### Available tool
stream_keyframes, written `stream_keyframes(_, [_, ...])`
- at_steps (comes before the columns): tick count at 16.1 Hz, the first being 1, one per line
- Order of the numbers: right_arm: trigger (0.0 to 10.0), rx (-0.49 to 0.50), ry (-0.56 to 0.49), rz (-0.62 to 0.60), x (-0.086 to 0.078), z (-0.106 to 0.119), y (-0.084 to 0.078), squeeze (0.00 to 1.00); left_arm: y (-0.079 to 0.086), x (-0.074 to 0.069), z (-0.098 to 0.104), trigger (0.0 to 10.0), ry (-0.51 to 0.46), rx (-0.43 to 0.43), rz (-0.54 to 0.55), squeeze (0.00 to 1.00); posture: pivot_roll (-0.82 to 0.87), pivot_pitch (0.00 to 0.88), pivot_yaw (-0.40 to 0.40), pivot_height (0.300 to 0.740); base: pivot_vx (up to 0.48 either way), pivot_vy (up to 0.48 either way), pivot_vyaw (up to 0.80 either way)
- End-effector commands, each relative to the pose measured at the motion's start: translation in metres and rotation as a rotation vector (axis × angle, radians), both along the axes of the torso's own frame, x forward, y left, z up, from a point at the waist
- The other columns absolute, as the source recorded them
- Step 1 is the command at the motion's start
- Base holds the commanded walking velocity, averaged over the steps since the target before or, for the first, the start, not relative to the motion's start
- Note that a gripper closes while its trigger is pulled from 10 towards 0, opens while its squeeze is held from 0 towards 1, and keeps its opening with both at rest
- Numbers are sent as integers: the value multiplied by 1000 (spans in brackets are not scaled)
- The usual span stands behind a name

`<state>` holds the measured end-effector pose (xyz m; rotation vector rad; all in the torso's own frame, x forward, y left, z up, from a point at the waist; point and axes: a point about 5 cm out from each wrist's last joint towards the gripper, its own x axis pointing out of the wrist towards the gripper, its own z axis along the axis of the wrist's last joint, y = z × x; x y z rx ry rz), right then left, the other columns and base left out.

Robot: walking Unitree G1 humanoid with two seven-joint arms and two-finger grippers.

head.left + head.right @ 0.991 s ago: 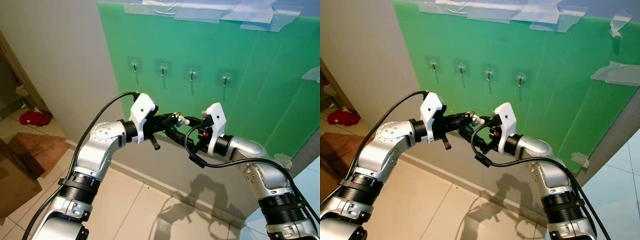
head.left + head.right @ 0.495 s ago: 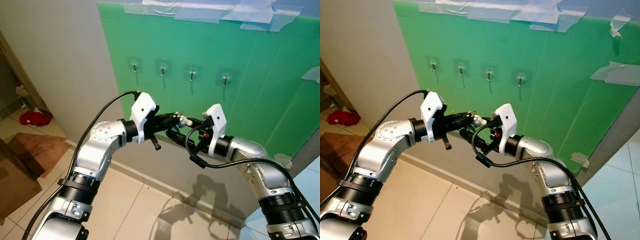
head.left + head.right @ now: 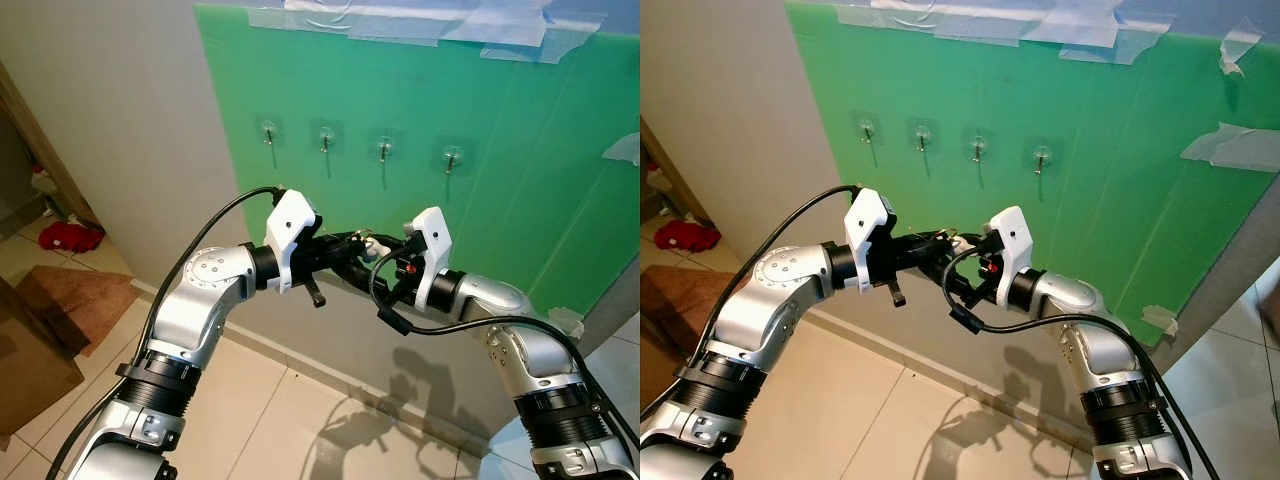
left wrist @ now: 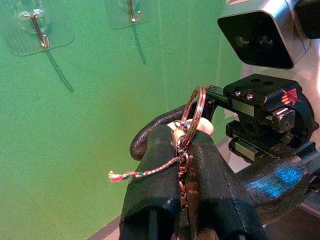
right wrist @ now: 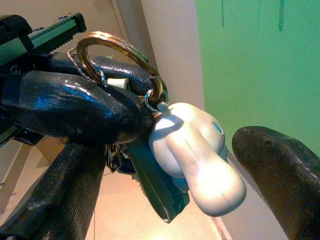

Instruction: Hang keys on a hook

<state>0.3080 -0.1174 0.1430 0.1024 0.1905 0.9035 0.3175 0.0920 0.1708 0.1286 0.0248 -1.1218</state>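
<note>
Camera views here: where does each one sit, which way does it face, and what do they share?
Left eye, right eye: head stereo pair, facing forward and down at the green board with four hooks; both silver arms show.
Left wrist: looks along the left gripper shut on the key ring, hooks behind.
Right wrist: looks between the open right gripper fingers at the white charm.
Shared: keys, green board.
</note>
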Motion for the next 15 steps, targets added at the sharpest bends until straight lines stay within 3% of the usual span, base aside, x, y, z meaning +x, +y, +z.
stream_keyframes(1, [10000, 4, -39, -11, 5, 10, 1, 0, 0, -2, 2, 0, -6, 15, -14, 0, -76, 0, 78, 740, 0, 0, 0])
stream_keyframes(2, [10000, 6, -41, -13, 6, 10, 1, 0, 0, -1, 2, 0, -6, 15, -12, 0, -76, 0, 77, 740, 0, 0, 0])
stream_keyframes(3, [8196, 7, -43, -17, 6, 11, 1, 0, 0, -1, 2, 0, -8, 15, -11, 0, -76, 0, 77, 740, 0, 0, 0])
stream_keyframes(4, [0, 13, -49, -25, 7, 12, 0, 0, 0, -1, 3, 0, -11, 14, -10, 0, -75, 0, 77, 740, 0, 0, 0])
stream_keyframes(15, [0, 25, -72, -46, 9, 17, 1, 0, -1, -4, -1, 0, 2, 27, -29, 0, -76, 0, 77, 740, 0, 0, 0])
